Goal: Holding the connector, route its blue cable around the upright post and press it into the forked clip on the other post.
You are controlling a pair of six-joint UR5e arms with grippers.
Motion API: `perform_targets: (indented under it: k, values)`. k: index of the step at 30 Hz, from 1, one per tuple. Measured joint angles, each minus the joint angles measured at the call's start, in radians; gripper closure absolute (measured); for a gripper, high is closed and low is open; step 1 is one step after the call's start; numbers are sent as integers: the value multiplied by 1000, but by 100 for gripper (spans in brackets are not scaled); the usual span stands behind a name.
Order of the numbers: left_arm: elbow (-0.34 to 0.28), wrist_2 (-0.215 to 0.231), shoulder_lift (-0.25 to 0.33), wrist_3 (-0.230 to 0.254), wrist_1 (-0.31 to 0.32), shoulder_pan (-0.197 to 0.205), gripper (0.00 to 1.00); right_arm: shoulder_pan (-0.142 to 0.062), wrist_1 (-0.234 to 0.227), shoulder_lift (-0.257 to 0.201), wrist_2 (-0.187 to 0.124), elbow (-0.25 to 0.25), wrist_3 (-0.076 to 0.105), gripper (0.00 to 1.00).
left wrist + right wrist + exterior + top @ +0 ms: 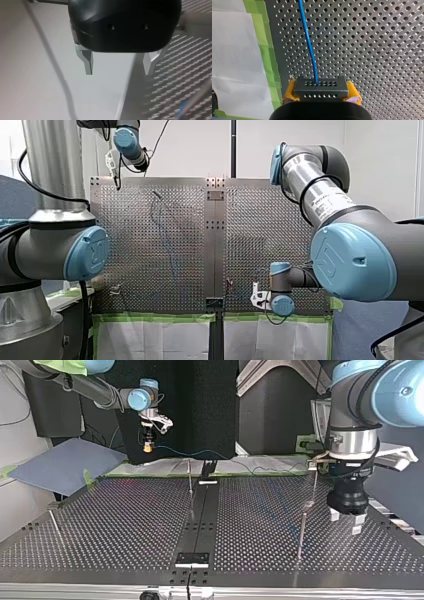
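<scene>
Clamping connector [321, 86] crosswise, right pincer [321, 92]; blue cable [308, 40] straight ahead; left pincer [118, 71] apart

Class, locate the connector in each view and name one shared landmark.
Front view: too small to tell, at my right end effector.
Top view: connector, upper left, in that end effector.
Left wrist view: not in it.
Right wrist view: between the yellow pads.
Shared landmark: perforated table.

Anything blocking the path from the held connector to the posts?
Nothing visible lies between the connector in my right gripper and the middle post. My left gripper hangs open close beside the posts at the top view's right.
</scene>
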Motion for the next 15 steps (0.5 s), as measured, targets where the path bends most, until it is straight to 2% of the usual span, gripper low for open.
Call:
perform_targets:
  k: [8, 15]
  values:
    - [0, 62, -61, 20, -58, -15, 0, 1, -1, 0, 0, 0, 1, 100]
    - [0, 70, -70, 28, -64, -21, 0, 0, -4, 0, 0, 0, 0, 100]
